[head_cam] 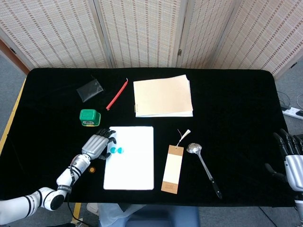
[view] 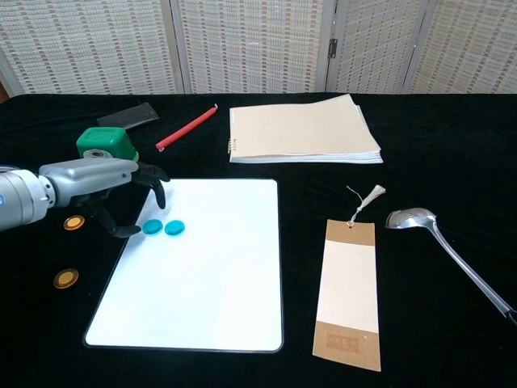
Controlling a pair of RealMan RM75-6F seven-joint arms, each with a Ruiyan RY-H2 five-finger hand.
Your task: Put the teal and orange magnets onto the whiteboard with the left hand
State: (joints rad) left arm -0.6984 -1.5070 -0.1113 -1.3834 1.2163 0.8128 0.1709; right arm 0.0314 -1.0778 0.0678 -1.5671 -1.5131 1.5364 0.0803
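chest view: my left hand (view: 105,190) hovers at the upper left edge of the whiteboard (view: 210,275), fingers spread wide and curved down, holding nothing. two teal magnets (view: 163,228) lie side by side on the board just beyond my fingertips (view: 159,196), touching neither them nor, as far as i can tell, each other. two orange magnets sit on the black tabletop (view: 452,153) on the wrist side of my hand, off the board: one (view: 74,222) close beneath my palm, the other (view: 65,279) nearer to me. a green box stands just behind my hand, a red candle (view: 187,128) and a dark pouch (view: 128,115) further back. across the board from my hand lie a notebook (view: 303,129), a tasselled bookmark (view: 348,291) and a spoon (view: 448,250). in the head view, my right hand (head_cam: 291,158) hovers at the right tabletop edge, well apart from everything, fingers extended and empty.
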